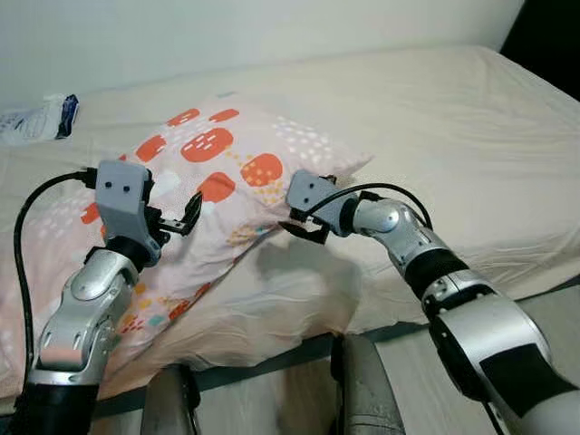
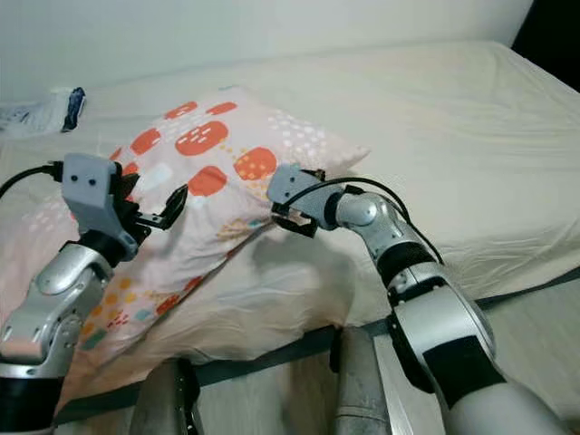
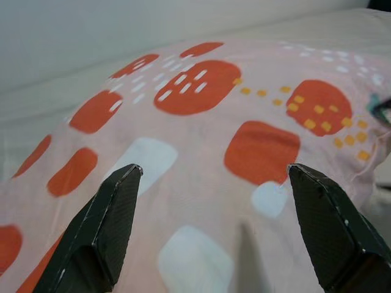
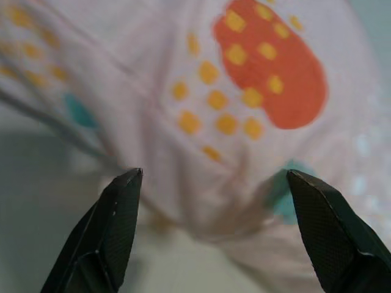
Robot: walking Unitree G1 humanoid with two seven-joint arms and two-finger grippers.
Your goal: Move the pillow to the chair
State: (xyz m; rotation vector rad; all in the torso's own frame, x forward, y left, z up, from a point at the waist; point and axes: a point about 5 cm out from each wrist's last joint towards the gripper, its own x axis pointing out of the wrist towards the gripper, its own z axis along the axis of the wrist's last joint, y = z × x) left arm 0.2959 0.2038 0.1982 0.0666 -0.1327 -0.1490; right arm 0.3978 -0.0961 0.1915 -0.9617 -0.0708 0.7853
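Left gripper (image 1: 186, 220) spread wide, fingers apart, hovering just over top face of pillow (image 1: 217, 159), nothing between the tips; in left wrist view both black fingertips (image 3: 119, 201) framing pink fabric w/ orange and white blotches, no clear contact. Right gripper (image 1: 304, 225) also spread open, at pillow's near right edge, where fabric bulges between the two fingers (image 4: 122, 207) in right wrist view; whether touching, can't tell. Silver left arm (image 1: 86, 308) rising from lower left, black cable looped beside it; silver right arm (image 1: 426, 263) reaching in from lower right, bent at elbow, cable arching over wrist. Pillow lying on bed (image 1: 453, 136), toward its left half, long axis running diagonally from near left to far right corner; pale pink cover w/ orange rounded patches, small yellow squares, white dots, a few teal marks. Bed covered in cream sheet, lightly creased, near edge dropping off toward floor (image 1: 544, 308) at lower right. Small white and blue packet (image 1: 41, 118) at far left of bed, near wall, well apart from pillow. Pale wall (image 1: 227, 27) behind bed. Two dark grey robot leg parts (image 1: 362, 381) at bottom centre, below mattress edge.
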